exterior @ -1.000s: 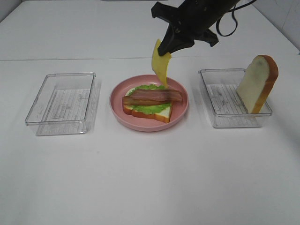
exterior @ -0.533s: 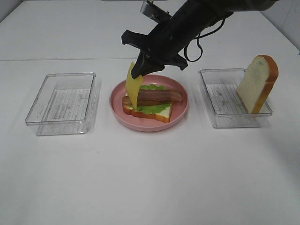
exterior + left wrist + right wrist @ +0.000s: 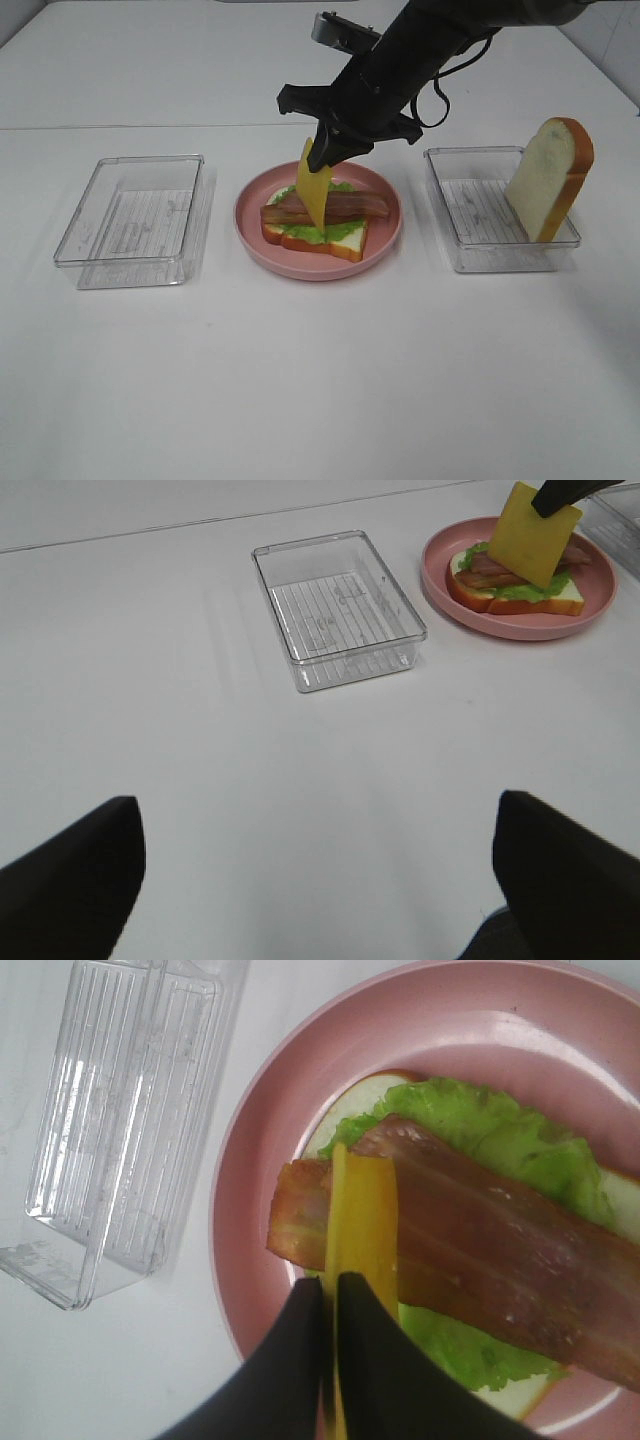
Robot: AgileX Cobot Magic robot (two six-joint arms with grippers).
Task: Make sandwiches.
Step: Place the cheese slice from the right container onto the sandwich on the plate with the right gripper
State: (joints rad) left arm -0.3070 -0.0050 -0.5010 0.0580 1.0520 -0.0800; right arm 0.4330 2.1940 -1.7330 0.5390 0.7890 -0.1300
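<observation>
While the right gripper point(image 3: 322, 152) is hanging over the pink plate point(image 3: 250, 228), its closed fingers point(image 3: 290, 1360) are pinching the cheese point(image 3: 313, 190) by its upper edge; the slice is dangling above the bacon point(image 3: 345, 206).

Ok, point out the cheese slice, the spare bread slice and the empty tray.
cheese slice point(image 3: 314, 192): exterior high view, middle of its yellow face.
bread slice point(image 3: 547, 179): exterior high view, its white face.
empty tray point(image 3: 134, 213): exterior high view, ribbed floor.
</observation>
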